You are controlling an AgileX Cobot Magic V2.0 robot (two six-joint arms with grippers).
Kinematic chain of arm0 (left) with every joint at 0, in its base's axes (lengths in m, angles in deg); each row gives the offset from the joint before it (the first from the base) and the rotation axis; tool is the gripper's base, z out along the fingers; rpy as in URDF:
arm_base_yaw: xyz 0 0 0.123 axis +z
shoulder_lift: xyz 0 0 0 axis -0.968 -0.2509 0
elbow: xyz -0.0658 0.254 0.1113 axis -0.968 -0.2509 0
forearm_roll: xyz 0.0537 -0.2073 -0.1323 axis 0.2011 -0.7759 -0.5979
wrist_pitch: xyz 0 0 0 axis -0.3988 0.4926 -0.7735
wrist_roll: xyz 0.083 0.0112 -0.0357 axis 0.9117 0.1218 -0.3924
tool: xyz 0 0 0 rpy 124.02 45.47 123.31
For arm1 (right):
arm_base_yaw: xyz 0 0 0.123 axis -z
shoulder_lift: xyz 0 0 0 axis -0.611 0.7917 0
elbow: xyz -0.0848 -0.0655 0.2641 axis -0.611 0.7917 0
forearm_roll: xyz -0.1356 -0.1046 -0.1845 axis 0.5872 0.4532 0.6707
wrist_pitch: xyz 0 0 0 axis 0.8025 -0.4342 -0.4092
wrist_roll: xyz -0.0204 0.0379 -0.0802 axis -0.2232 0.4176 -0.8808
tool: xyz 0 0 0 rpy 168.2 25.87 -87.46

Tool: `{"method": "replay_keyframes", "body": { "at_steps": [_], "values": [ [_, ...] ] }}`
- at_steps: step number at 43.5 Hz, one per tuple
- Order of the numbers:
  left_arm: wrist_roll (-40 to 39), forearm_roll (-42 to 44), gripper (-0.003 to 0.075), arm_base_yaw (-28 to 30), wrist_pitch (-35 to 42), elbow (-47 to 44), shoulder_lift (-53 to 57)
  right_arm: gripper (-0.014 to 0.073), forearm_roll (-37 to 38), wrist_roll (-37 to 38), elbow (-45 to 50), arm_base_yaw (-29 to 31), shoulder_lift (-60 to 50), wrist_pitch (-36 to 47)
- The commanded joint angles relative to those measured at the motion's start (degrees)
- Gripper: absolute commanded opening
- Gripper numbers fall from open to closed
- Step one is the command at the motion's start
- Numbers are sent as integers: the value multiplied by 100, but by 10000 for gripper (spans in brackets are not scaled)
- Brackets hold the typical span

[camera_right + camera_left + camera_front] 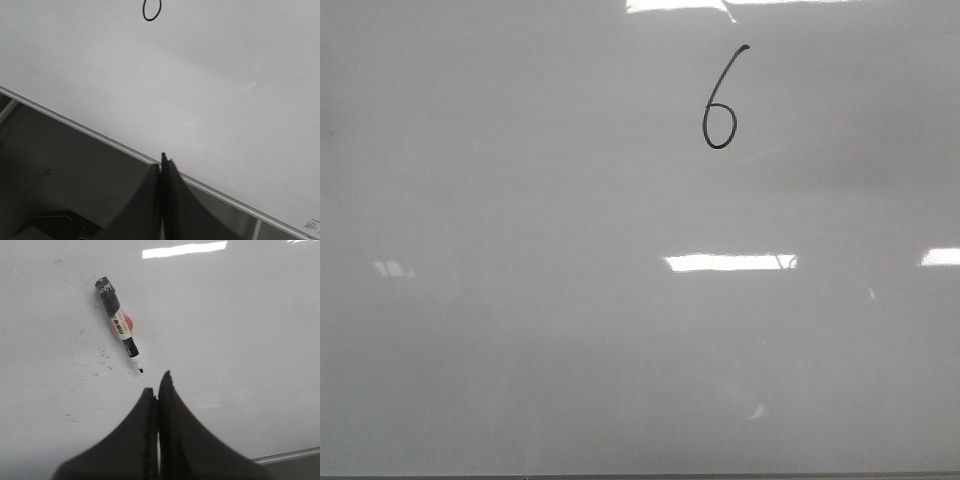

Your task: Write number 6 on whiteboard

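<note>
A black hand-drawn number 6 [720, 100] stands on the whiteboard [520, 300] at the upper middle right of the front view. Its oval loop [152, 9] shows at the edge of the right wrist view. A marker pen [118, 325] with a black cap and white-and-black label lies flat on the whiteboard [240, 340], uncapped tip toward my left gripper [156, 385]. The left gripper is shut and empty, just short of the marker's tip. My right gripper [163, 161] is shut and empty over the whiteboard's metal edge [75, 125]. Neither gripper shows in the front view.
Faint dark smudges [95, 365] mark the board beside the marker. Bright rectangular light reflections [730, 262] lie on the board. Past the board's framed edge is a dark grey surface [60, 175] with a dark object [55, 227] at the corner.
</note>
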Motion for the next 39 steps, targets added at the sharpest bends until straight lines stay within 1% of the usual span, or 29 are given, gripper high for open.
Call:
{"method": "replay_keyframes", "body": {
  "at_steps": [1, 7, 9, 12, 18, 21, 29, 33, 39],
  "values": [
    [0, -44, -20, -42, 399, 143, -2, -122, 50, 25, -153, 48, 6, 395],
    [0, -44, -20, -42, 429, 131, 73, -122, 50, 25, -153, 48, 6, 395],
    [0, 32, -20, 55, 448, 85, 154, -122, 50, 25, -153, 48, 6, 395],
    [0, -77, -20, 302, 582, -117, 451, -122, 50, 25, -153, 48, 6, 395],
    [0, -174, -20, 689, 1487, -933, 1165, -122, 50, 25, -153, 48, 6, 395],
    [181, -174, -20, 821, 2017, -1509, 1586, -122, 50, 25, -153, 48, 6, 389],
    [193, -77, -20, 1039, 3384, -3142, 2623, -122, 50, 25, -153, 48, 6, 389],
    [193, -132, -20, 1132, 3856, -3878, 3020, -122, 50, 25, -153, 48, 6, 389],
    [193, -148, -20, 1141, 4456, -4641, 3555, -122, 50, 25, -153, 48, 6, 389]
  ]
}}
